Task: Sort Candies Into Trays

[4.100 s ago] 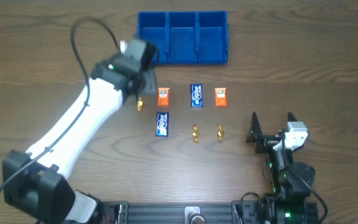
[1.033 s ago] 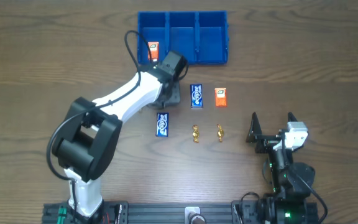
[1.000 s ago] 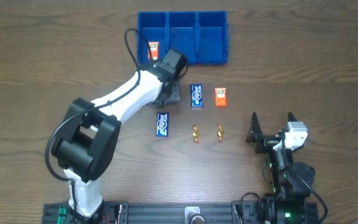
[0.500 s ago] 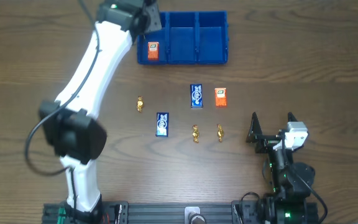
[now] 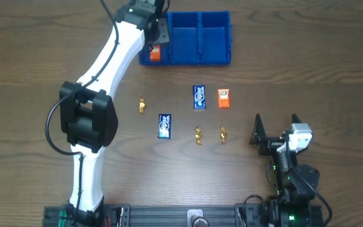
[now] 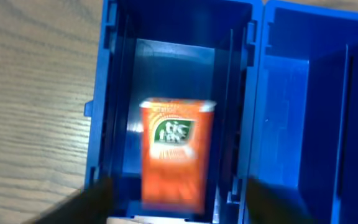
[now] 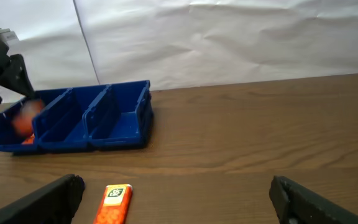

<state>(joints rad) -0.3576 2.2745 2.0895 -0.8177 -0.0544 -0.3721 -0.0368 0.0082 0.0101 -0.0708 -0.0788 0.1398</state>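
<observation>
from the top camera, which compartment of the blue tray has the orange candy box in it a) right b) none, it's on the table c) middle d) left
d: the orange candy box lies inside the leftmost compartment of the blue tray, seen from the top view.

Glossy plastic tray (image 5: 200, 38), wood-grain table (image 5: 333, 75)
</observation>
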